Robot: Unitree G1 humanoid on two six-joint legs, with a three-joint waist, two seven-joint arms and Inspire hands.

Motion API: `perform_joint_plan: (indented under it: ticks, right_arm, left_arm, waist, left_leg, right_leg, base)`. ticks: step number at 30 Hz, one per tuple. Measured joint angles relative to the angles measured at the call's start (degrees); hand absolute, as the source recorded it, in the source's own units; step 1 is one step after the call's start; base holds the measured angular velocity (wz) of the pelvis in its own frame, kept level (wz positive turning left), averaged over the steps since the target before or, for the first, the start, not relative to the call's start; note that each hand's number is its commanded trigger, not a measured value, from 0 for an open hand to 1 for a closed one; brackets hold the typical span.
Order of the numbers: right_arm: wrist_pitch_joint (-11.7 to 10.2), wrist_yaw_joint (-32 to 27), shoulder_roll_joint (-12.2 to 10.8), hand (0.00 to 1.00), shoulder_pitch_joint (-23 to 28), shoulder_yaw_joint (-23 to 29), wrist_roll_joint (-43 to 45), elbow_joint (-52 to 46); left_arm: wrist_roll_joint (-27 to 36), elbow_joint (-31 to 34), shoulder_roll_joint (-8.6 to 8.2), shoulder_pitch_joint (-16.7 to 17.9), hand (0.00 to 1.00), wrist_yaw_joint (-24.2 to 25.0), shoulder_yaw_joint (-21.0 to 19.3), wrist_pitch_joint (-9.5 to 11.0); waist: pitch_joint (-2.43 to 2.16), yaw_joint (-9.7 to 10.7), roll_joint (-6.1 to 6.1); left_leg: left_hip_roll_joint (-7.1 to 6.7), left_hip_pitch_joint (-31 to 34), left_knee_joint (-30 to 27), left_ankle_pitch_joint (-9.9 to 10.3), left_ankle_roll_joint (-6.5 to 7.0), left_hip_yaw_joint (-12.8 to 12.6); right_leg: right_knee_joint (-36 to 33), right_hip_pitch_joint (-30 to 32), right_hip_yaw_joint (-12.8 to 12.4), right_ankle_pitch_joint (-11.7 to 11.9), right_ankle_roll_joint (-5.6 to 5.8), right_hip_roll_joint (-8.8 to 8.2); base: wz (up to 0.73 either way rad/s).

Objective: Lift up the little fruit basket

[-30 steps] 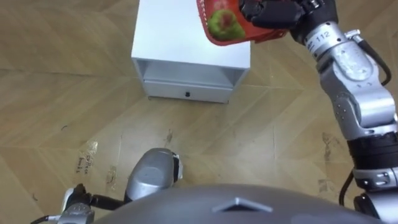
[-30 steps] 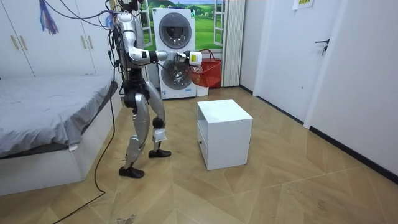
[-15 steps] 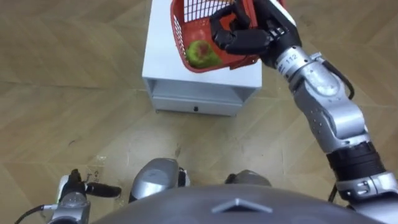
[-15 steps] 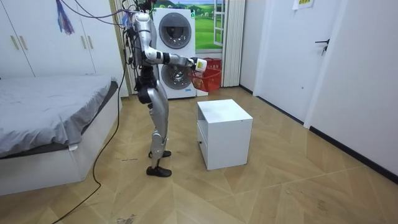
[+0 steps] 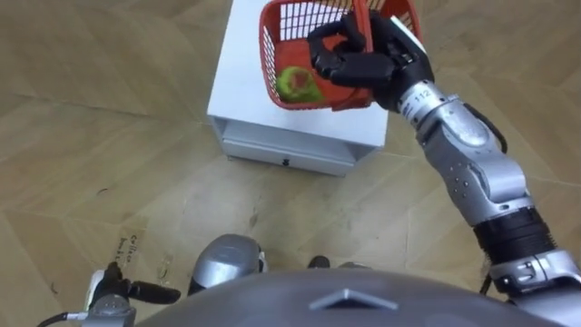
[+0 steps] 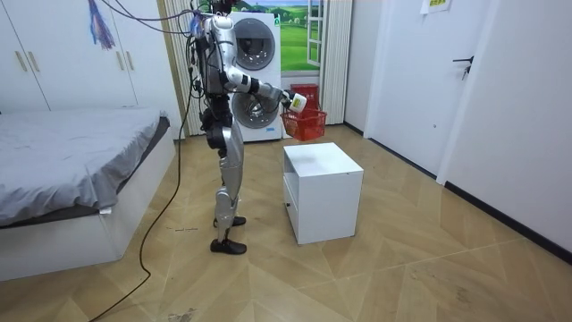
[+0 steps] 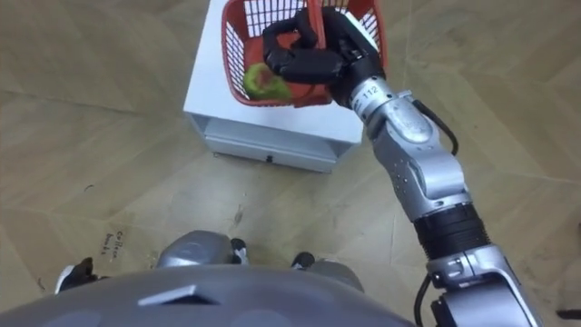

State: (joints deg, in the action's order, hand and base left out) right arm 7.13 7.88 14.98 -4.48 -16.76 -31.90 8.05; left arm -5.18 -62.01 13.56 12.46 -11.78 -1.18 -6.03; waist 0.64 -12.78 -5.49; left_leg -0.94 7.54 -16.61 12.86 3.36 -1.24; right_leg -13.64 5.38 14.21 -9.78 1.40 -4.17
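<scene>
Basket in the air, held by the right hand above the white cabinet.

The right hand (image 5: 363, 62) is closed with its fingers curled round the handle of the red fruit basket (image 5: 304, 23), which hangs clear of the cabinet (image 5: 247, 100), over the far right part of its top. A green and red fruit (image 5: 295, 84) lies in the basket's near left corner. A drawer (image 5: 286, 154) sits in the cabinet's near face. The left hand (image 5: 113, 298) hangs low at the robot's left side, and it is open. In the room view the robot stands upright beside the cabinet, between it and the bed (image 6: 71, 161), with a washing machine (image 6: 255, 54) behind.
</scene>
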Motion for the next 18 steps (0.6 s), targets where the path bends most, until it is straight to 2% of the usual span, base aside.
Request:
perform_joint_plan:
  ticks: [7, 8, 12, 18]
  right_arm:
    - [-0.05, -2.53, -0.57, 1.0, -0.06, -1.82, -2.08, 0.41]
    - [-0.05, -2.98, -0.57, 1.0, -0.06, -2.11, -2.3, 1.02]
    - [-0.14, -4.44, -0.95, 1.0, -1.81, -1.99, -3.31, 6.23]
    - [-0.24, -6.39, -1.33, 1.0, -3.18, -1.94, -3.3, 11.61]
  left_arm:
    - [-0.14, 0.0, -0.07, -0.03, 0.0, 0.15, 0.41, -0.44]
    - [-0.13, 0.0, -0.08, 0.01, 0.0, 0.16, 0.57, -0.54]
    - [-1.5, -0.01, -0.08, 0.57, 0.0, 0.17, 0.67, -0.82]
    - [-1.37, -0.4, -0.13, 0.56, 0.0, 0.17, 1.07, -0.82]
  waist:
    - [0.04, -0.27, 0.04]
    - [0.19, -0.29, 0.26]
    - [0.47, -0.21, 0.68]
    - [0.47, -0.07, 1.15]
  left_leg:
    - [-0.3, 2.13, -0.17, -0.11, -0.16, 1.46]
    - [-0.31, 2.15, -0.15, -0.11, -0.16, 1.5]
    - [-0.46, 3.3, -0.27, -0.11, -0.15, 1.86]
    - [-0.66, 7.5, -1.76, -0.15, -0.15, 2.73]
  right_leg:
    - [-0.04, 1.57, 1.74, 0.0, 0.0, -0.29]
    - [0.01, 1.56, 1.83, 0.0, 0.01, -0.3]
    - [0.11, 2.1, 2.17, 0.01, 0.02, -0.34]
    - [-0.01, 5.55, 3.2, 0.04, -0.02, -0.53]
  base:
    - [0.11]
    - [0.09]
    - [0.05]
    - [0.08]
